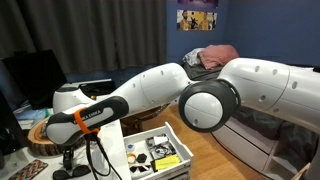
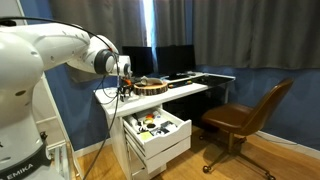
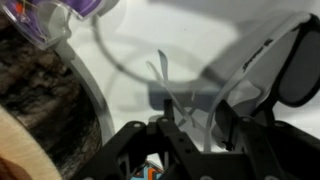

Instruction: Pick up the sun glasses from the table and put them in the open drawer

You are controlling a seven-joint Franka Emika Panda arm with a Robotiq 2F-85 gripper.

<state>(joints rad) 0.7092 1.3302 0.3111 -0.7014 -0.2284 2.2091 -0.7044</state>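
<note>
The sun glasses (image 3: 292,68) are black with dark lenses. In the wrist view they lie at the right on the white table (image 3: 135,75), and their thin arms run in between my fingers. My gripper (image 3: 195,122) is closing on those arms, with one lens sticking out past the right finger. In both exterior views the gripper (image 1: 70,152) (image 2: 125,88) is low over the table's end, beside the round wood slab (image 2: 152,86). The open drawer (image 2: 160,128) (image 1: 158,152) stands pulled out below the table and is full of small items.
The slab's bark edge (image 3: 40,105) is close on the gripper's left. A purple-tinted clear object (image 3: 60,15) lies just beyond it. A flat dark patterned object (image 1: 25,168) lies near the table edge. A brown office chair (image 2: 245,115) stands further along the desk, and monitors stand behind it.
</note>
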